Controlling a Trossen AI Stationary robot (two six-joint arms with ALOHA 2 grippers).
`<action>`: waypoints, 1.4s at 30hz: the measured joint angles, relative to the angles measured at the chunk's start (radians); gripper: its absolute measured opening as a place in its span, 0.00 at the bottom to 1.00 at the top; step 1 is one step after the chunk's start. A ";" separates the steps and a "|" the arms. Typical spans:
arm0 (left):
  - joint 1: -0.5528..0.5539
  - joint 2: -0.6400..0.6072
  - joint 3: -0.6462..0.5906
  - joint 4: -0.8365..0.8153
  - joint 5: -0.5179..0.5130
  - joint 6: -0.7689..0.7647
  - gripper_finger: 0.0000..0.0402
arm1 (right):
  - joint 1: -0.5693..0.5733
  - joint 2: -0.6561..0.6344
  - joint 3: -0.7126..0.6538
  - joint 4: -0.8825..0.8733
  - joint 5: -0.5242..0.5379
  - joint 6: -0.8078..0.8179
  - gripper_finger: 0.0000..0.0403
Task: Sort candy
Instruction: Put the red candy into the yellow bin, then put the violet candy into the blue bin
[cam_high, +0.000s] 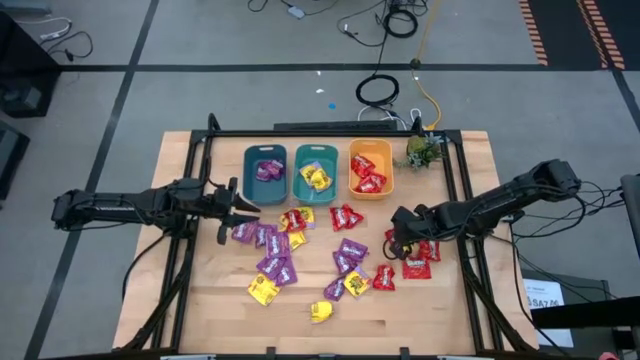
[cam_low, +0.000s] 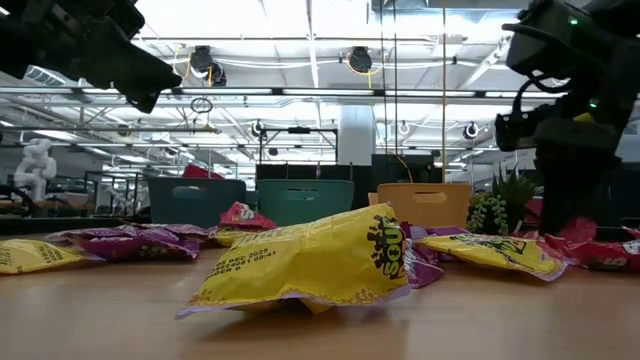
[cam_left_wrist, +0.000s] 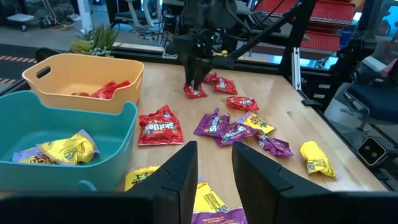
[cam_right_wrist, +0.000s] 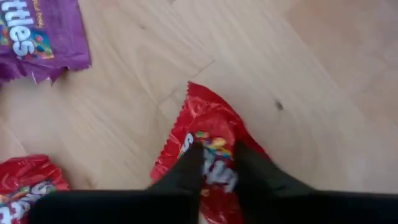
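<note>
— What's the right gripper (cam_right_wrist: 219, 167) doing down there on the right side of the table (cam_high: 420, 310)?

— It's closing on a red packet (cam_right_wrist: 208, 134), as far as I can tell. The two fingers are closing in on the wrapper's middle while it's lying flat on the wood, so I'd call it nearly on the packet, just not clamped yet.

— And where should it go?

— I'm guessing the orange bin (cam_high: 371, 168), since red ones are already sitting in it. The purple packets are going in the left teal bin (cam_high: 265, 171) and the yellow in the middle teal bin (cam_high: 315, 172).

— Anything to watch?

— The wrapper's slippery and crinkly. I'd be lifting straight up, checking it's hanging from the fingers, then carrying it over the bin's wall before letting go. Other red packets are lying just beside it.

— The left gripper (cam_left_wrist: 211, 177)?

— Hovering over the purple and yellow pile near the bins, fingers apart, holding nothing.
</note>
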 joint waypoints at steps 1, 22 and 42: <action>0.000 0.000 0.000 0.000 0.000 0.000 0.27 | -0.005 0.000 0.016 -0.022 -0.005 -0.010 0.07; 0.000 0.000 0.000 0.004 0.000 0.000 0.27 | -0.392 0.003 0.648 -0.277 0.264 -0.545 0.00; 0.000 0.002 0.000 0.114 -0.007 -0.171 0.27 | -0.654 0.141 0.639 -0.236 0.154 -0.406 0.38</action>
